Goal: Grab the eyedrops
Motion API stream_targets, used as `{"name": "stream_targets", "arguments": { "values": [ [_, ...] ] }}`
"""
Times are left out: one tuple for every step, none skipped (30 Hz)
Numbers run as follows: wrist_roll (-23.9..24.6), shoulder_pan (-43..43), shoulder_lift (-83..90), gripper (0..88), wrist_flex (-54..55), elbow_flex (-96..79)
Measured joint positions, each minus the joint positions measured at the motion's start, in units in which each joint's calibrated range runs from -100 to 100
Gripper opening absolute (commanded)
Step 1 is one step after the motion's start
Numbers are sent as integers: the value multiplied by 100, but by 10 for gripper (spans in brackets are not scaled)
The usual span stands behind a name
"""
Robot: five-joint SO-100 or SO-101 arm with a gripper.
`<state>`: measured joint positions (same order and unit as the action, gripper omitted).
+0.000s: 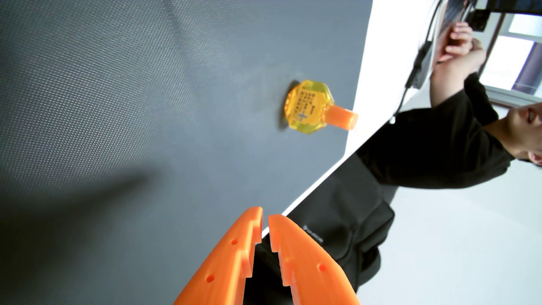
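A: Surface under me: a dark grey mat (117, 117) with a fine woven texture, lying on a white table (390, 58) whose bare edge shows along the mat's right side in my wrist view.

B: Beyond the table?

A: A person in a black top (434, 140), forearm (451, 61) raised. A black cable (410, 76) runs down by that arm. A black bag (346, 211) sits below the table edge.
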<state>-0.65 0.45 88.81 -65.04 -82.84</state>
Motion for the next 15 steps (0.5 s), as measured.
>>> {"name": "stream_targets", "arguments": {
  "values": [
    [-31,0,-187,11,0,144],
    [-47,0,-415,11,0,334],
    [-68,30,-653,12,0,515],
    [-94,97,-941,12,0,731],
    [-136,150,-1238,12,0,939],
    [-162,165,-1543,12,0,1147],
    [-183,165,-1823,12,0,1363],
    [-194,165,-2103,12,0,1580],
    [-204,210,-2416,12,0,1806],
    [-214,247,-2730,12,0,2014],
    [-235,255,-3035,13,0,2221],
    [-251,255,-3332,13,0,2420],
    [-256,240,-3629,13,0,2619],
    [-256,240,-3925,13,0,2826],
    [-256,240,-4205,13,0,3043]
  ]
}}
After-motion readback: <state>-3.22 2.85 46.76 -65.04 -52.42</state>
